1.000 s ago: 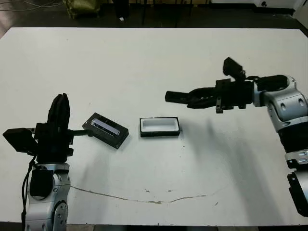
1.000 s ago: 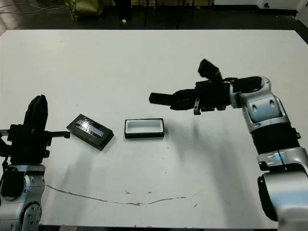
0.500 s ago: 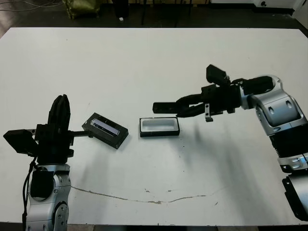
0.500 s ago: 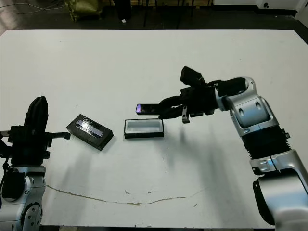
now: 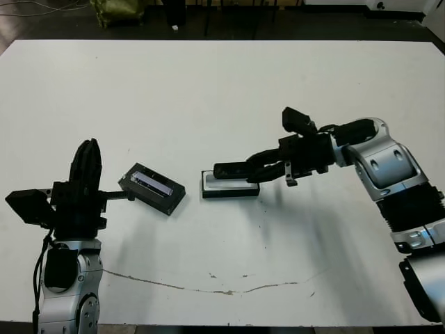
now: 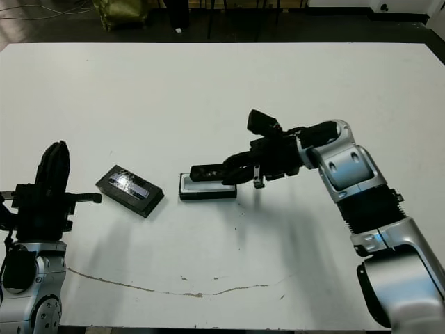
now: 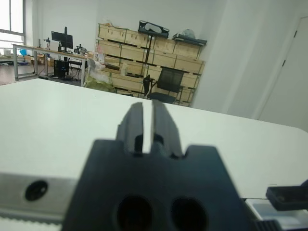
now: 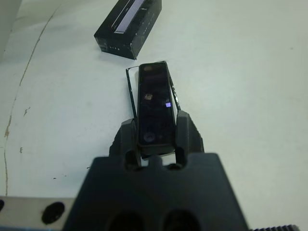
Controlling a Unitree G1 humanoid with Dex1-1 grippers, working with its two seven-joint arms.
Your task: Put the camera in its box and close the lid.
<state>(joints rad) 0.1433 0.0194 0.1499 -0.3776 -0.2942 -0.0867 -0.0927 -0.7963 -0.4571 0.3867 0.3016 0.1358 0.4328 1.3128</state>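
The camera (image 5: 230, 169), a slim black bar, is clamped at one end in my right gripper (image 5: 263, 164), which is shut on it. It lies lengthwise directly over the box (image 5: 240, 191), a shallow black tray with white lining, near the table's middle. Whether it touches the lining, I cannot tell. In the right wrist view the camera (image 8: 155, 103) covers nearly all of the box (image 8: 130, 91). The lid (image 5: 151, 188), black with a shiny stripe, lies flat to the left of the box. Further left, my left gripper (image 5: 87, 158) points forward, about level, with its fingers together and holds nothing.
A thin crack-like line (image 5: 208, 284) runs across the white table (image 5: 208, 90) near its front edge. Beyond the table's far edge are dark floor, chair legs and an olive bag (image 5: 118, 10).
My right gripper has carried the camera leftward and down, from the right of the box to directly over it. The left arm and the lid have not moved.
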